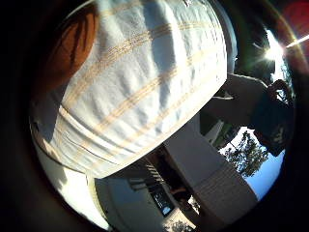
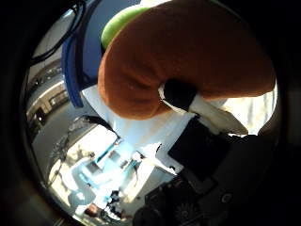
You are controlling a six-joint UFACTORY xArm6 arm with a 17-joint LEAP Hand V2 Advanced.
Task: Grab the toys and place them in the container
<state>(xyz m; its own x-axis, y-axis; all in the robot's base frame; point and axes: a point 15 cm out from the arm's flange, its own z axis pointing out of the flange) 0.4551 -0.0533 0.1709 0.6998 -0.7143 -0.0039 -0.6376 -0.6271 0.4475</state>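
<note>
Thumb-side palm view: I see an orange plush toy (image 2: pixel 188 56) filling much of the frame, close against the palm. A black-tipped white finger (image 2: pixel 197 103) of the hand (image 2: pixel 207 160) presses into its underside, so the fingers appear curled round the toy. A green object (image 2: pixel 115 23), possibly another toy, sits beside a blue container rim (image 2: pixel 70 66). Little-finger-side view: a white cloth with tan stripes (image 1: pixel 140 82) lies beneath the toy.
</note>
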